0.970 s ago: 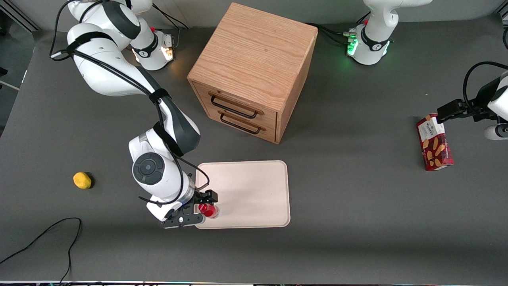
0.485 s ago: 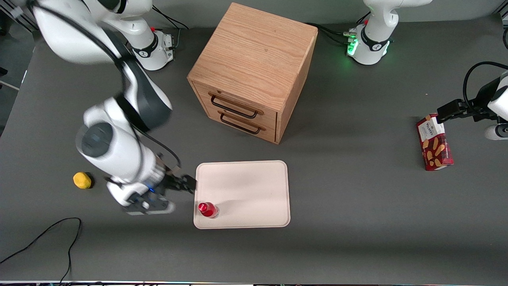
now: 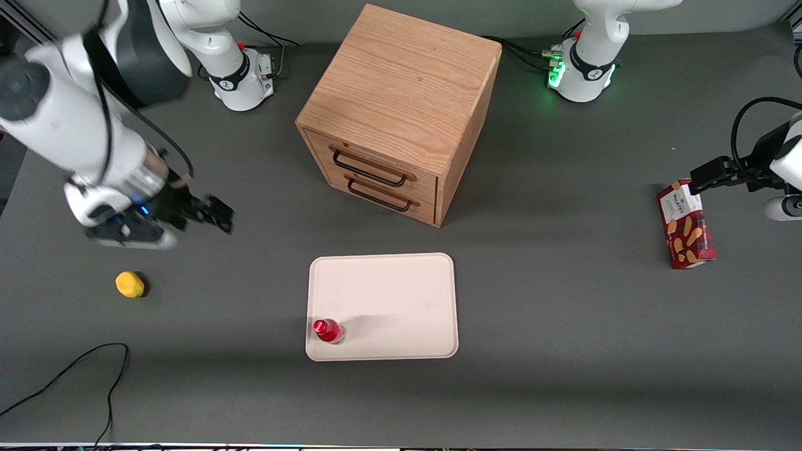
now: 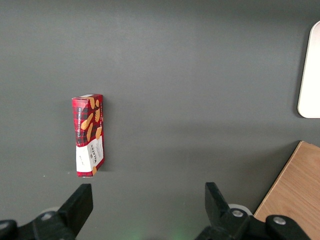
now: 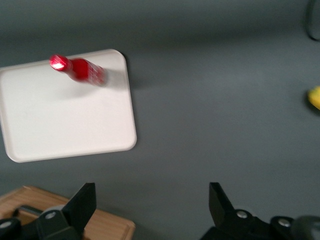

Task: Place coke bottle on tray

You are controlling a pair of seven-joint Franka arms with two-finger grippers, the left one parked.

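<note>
The coke bottle (image 3: 328, 331) (image 5: 77, 69), small and red with a red cap, stands upright on the cream-white tray (image 3: 401, 294) (image 5: 60, 120), in the tray's corner nearest the front camera on the working arm's side. My gripper (image 3: 213, 216) (image 5: 152, 200) is open and holds nothing. It hangs high above the bare table, well away from the tray toward the working arm's end, farther from the camera than the bottle.
A wooden drawer cabinet (image 3: 401, 106) (image 5: 65, 215) stands farther from the camera than the tray. A yellow ball (image 3: 130, 284) (image 5: 314, 97) lies toward the working arm's end. A red biscuit box (image 3: 685, 224) (image 4: 89, 135) lies toward the parked arm's end. A black cable (image 3: 69, 376) trails near the front edge.
My gripper let go of the bottle on the tray, then rose and drew away toward the working arm's end and away from the camera. The bottle stays standing where it was released.
</note>
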